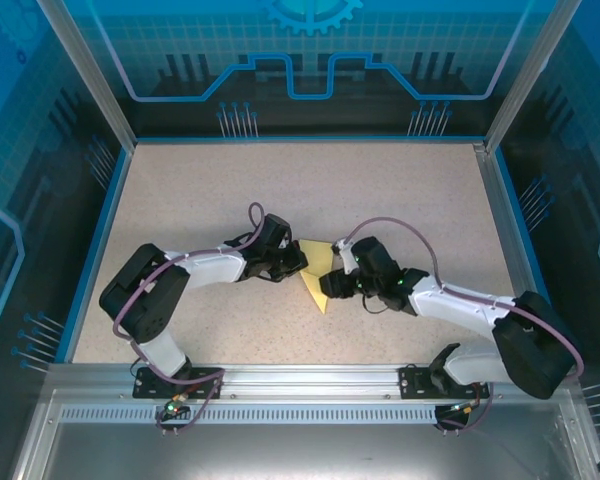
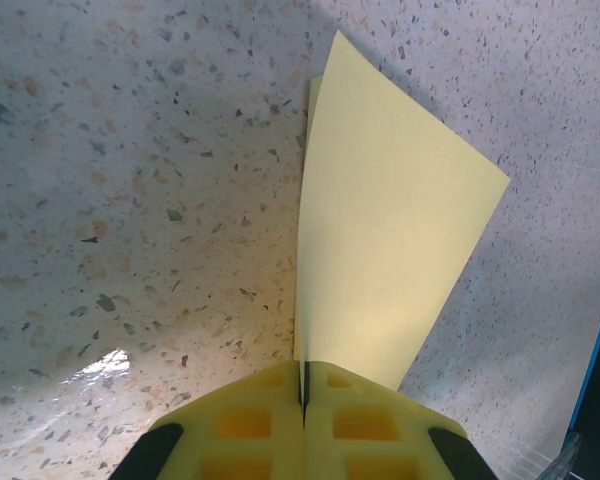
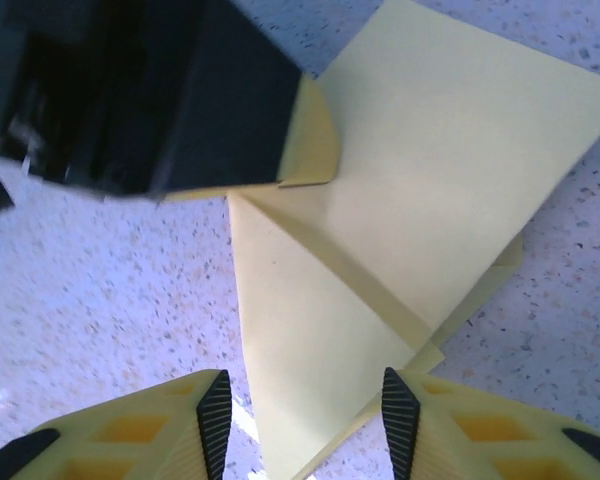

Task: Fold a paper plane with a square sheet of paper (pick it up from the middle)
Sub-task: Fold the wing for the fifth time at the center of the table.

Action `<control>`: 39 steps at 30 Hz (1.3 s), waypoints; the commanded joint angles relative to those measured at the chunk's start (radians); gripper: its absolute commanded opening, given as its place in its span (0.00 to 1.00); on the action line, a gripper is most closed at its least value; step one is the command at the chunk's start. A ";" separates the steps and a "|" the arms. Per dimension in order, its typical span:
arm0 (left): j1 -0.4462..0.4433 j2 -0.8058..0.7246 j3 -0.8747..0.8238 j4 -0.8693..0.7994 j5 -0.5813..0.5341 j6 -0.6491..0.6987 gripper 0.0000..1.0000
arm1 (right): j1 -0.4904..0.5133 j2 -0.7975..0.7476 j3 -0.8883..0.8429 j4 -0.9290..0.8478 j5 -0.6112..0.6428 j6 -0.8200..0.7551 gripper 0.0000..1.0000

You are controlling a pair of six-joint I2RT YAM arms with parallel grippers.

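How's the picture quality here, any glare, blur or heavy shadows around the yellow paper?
Left wrist: white glare patch on the table; the paper sharp, the left end effector slightly soft. Right wrist: that end effector is a dark blur, the creases crisp. Top external: even light, faint shadows.

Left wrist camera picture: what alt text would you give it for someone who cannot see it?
Two yellow fingers of the left gripper are shut on the near edge of a pale-yellow sheet of paper. The sheet fans out away from the camera, raised at a slant over a speckled beige table.
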 commanded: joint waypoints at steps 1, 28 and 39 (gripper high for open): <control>0.002 -0.006 0.005 -0.027 -0.013 -0.010 0.00 | 0.091 -0.003 -0.027 0.052 0.171 -0.168 0.48; 0.000 0.015 0.031 -0.050 0.008 -0.012 0.01 | 0.446 0.430 0.164 0.040 0.891 -0.278 0.32; 0.000 0.003 0.033 -0.065 0.003 -0.015 0.10 | 0.421 0.401 0.103 0.077 0.890 -0.233 0.02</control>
